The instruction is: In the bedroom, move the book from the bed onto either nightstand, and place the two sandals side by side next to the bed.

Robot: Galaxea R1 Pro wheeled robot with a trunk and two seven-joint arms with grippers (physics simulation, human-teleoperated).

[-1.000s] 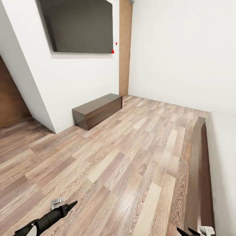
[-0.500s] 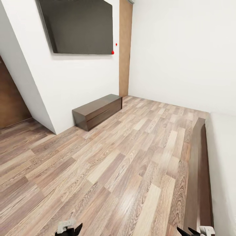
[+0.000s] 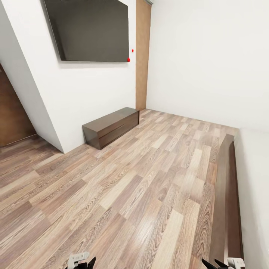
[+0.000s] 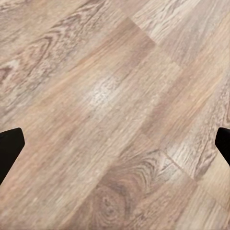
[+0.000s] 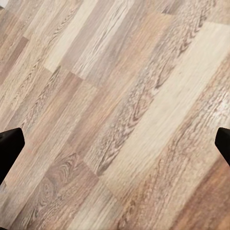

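Bed [image 3: 257, 194] is what I can see of the job from where I stand: its off-white mattress runs along the right edge of the head view, with the dark brown platform frame [image 3: 226, 201] beside it, a long plank reaching from the near floor toward the far wall. The bedroom's wood-plank floor [image 3: 142, 194] spreads out from the frame to the walls, bare boards in light and mid browns with a soft shine.

On the far side a low dark brown cabinet [image 3: 111, 126] sits on the floor against the white wall, its long back touching the wall. Above it a big dark flat screen [image 3: 91, 30] hangs on that wall, with two small red dots [image 3: 128, 59] at its lower right corner. A tall light-brown strip [image 3: 142, 54] stands in the corner beyond it, and a dark brown door [image 3: 13, 112] shows at the left edge.

The left gripper [image 4: 115, 143] peeks in low in the head view, and from its wrist camera the two dark fingertips [image 4: 9, 148] sit far apart over plain floor, nothing between them. The right gripper [image 5: 115, 143] is low by the frame's near end; its fingertips [image 5: 9, 146] are likewise spread wide over bare boards.
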